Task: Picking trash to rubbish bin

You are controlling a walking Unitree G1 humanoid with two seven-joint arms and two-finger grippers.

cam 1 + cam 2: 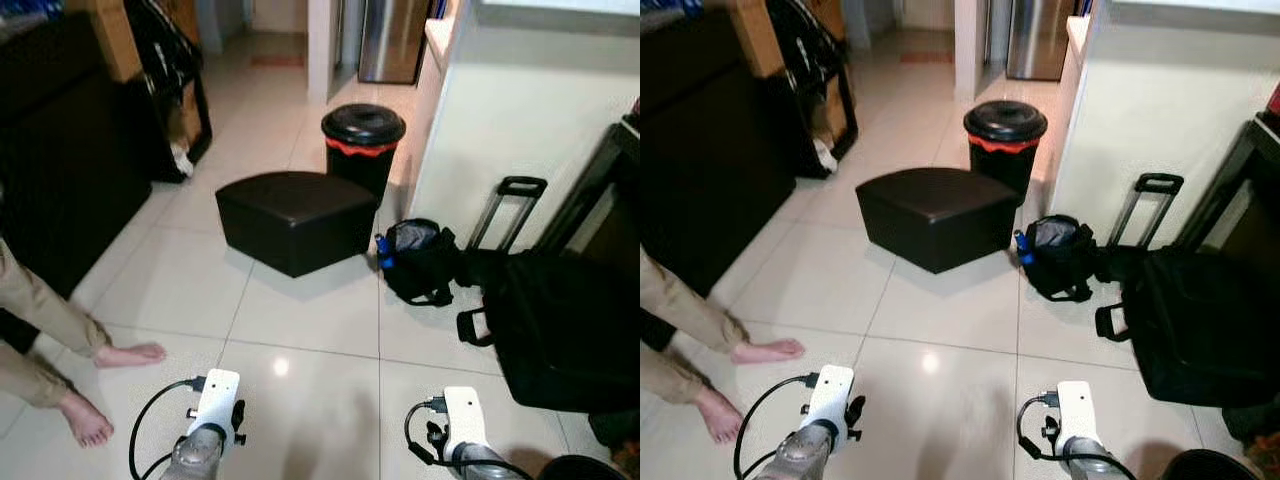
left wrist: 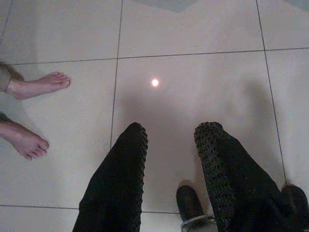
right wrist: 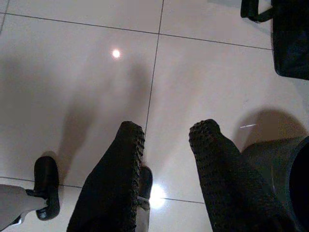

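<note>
I see a white tile floor [image 1: 320,330] in front of me. My left claw [image 2: 169,137] hangs low over the tiles with its two black fingers spread apart and nothing between them. My right claw [image 3: 166,135] hangs the same way, fingers apart and holding nothing. The black rubbish bin [image 1: 363,143] with a red band stands far ahead, just behind a dark footstool [image 1: 296,218]. A small black bag [image 1: 418,260] lies open on the floor to the right of the footstool, and a big black suitcase [image 1: 565,325] lies beside it. A person's bare feet [image 1: 128,354] rest on the tiles to my left. I cannot tell which thing is the trash.
</note>
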